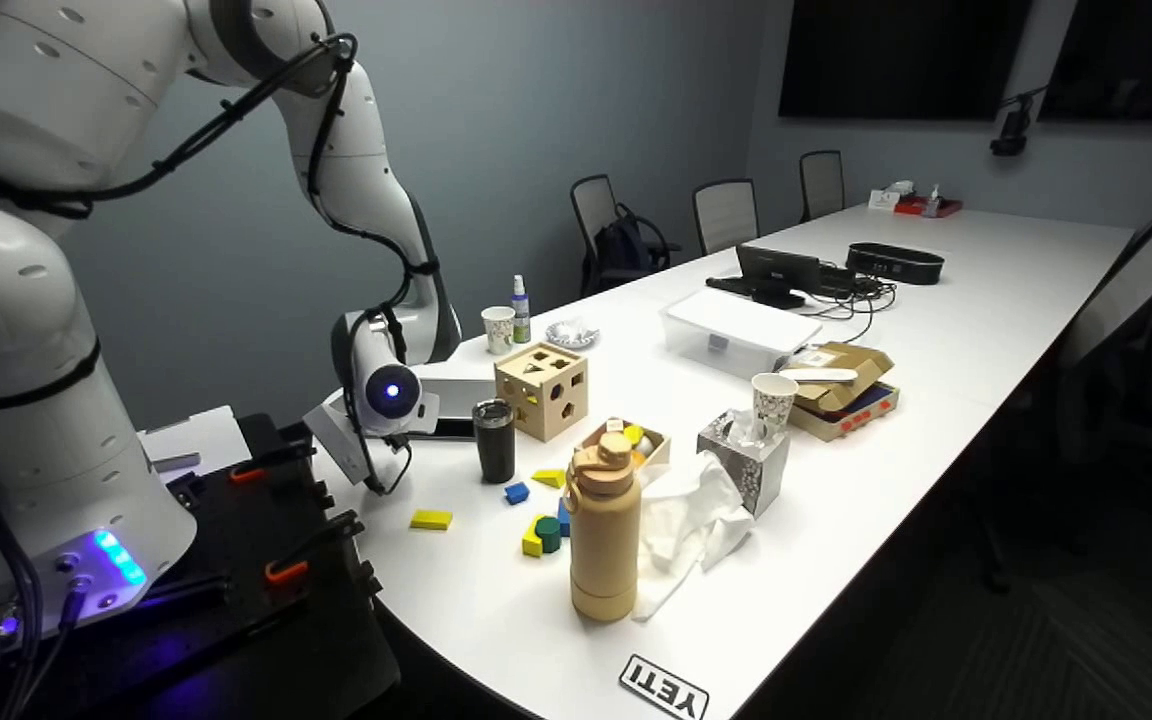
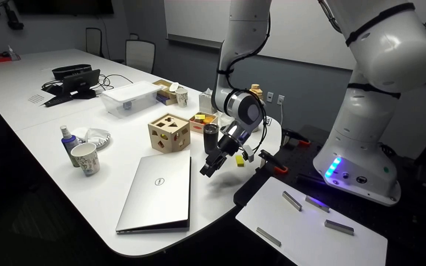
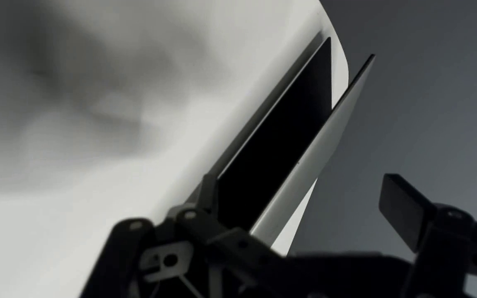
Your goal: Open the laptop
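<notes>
The laptop (image 2: 157,192) lies on the white table with its silver lid slightly raised. A narrow dark gap shows along the side facing my gripper. In an exterior view it (image 1: 471,397) is partly hidden behind the arm and a black tumbler. In the wrist view the lid (image 3: 315,151) stands apart from the dark inside (image 3: 278,142). My gripper (image 2: 213,168) is open beside the laptop's raised side. In the wrist view the gripper (image 3: 308,202) has its fingers wide apart, with the lid edge showing between them. I cannot tell whether a finger touches the laptop.
A black tumbler (image 2: 210,138) and a wooden shape block (image 2: 169,133) stand close behind the laptop. A paper cup (image 2: 86,159) and spray bottle (image 2: 70,146) stand at its far side. Yellow and blue blocks (image 1: 431,520) and a tan bottle (image 1: 605,540) are on the table.
</notes>
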### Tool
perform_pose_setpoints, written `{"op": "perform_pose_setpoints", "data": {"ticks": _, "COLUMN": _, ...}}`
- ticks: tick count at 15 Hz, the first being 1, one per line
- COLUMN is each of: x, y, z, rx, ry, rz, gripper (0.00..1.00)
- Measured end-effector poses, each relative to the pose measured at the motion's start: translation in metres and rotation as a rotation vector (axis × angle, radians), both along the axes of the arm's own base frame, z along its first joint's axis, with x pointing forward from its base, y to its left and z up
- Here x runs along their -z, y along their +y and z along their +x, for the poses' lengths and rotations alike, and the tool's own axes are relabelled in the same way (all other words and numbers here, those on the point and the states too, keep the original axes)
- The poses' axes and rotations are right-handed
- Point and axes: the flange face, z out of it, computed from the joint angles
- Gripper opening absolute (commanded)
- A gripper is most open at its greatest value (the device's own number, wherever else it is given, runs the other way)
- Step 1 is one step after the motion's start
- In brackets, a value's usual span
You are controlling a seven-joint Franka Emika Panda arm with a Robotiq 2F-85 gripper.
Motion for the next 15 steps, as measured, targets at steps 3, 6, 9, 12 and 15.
{"op": "perform_pose_setpoints", "data": {"ticks": 3, "x": 0.019, "y": 0.017, "z": 0.008, "rx": -0.029, "ry": 0.002, "rz": 0.008, "gripper": 1.00}}
{"op": "perform_pose_setpoints", "data": {"ticks": 6, "x": 0.031, "y": 0.032, "z": 0.013, "rx": -0.054, "ry": -0.001, "rz": 0.015, "gripper": 1.00}}
{"op": "perform_pose_setpoints", "data": {"ticks": 9, "x": 0.038, "y": 0.042, "z": 0.018, "rx": -0.072, "ry": -0.008, "rz": 0.020, "gripper": 1.00}}
{"op": "perform_pose_setpoints", "data": {"ticks": 12, "x": 0.037, "y": 0.050, "z": 0.025, "rx": -0.081, "ry": -0.022, "rz": 0.029, "gripper": 1.00}}
{"op": "perform_pose_setpoints", "data": {"ticks": 15, "x": 0.034, "y": 0.056, "z": 0.033, "rx": -0.086, "ry": -0.039, "rz": 0.038, "gripper": 1.00}}
